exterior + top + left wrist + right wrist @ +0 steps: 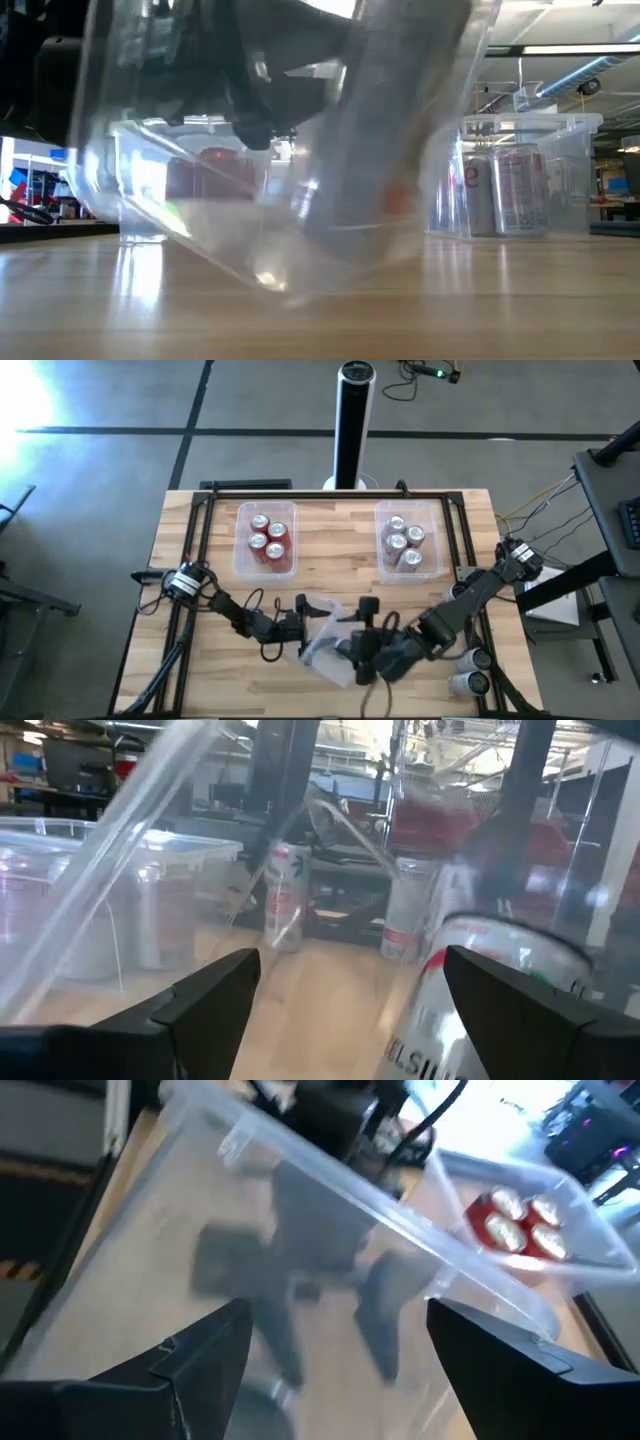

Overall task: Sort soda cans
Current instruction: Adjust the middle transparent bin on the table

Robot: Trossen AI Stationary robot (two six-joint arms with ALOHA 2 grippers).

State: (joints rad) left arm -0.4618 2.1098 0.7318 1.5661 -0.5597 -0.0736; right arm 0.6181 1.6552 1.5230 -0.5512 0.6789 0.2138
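Four red soda cans (268,537) stand upright in a clear plastic tub (287,510) on the far left part of the wooden desk (340,545), well beyond the left hand (296,626). Four silver-grey soda cans (404,541) stand in a second clear tub (434,512) on the far right part, well beyond the right hand (366,661). Two more cans (470,670) stand upright at the desk's near right corner, just beside the right arm and behind its hand. A third clear tub (325,632), tilted up off the desk on one edge, sits between the two hands at the near middle of the desk; in the low view it fills most of the picture, leaning, with dark arm parts showing through its walls. The left hand reaches in from the left and meets the tub's left side; its two dark fingers (205,995) stand apart, and a silver can with red and green print (470,995) shows blurred just past them, seen through the clear plastic. The right hand comes in from the right, low at the tub's near right side; its fingers (205,1350) are also spread, with the tub's wall and rim directly ahead of them. The tub is held up between the two hands. A black and silver post (354,420) stands on the floor beyond the desk's far edge.
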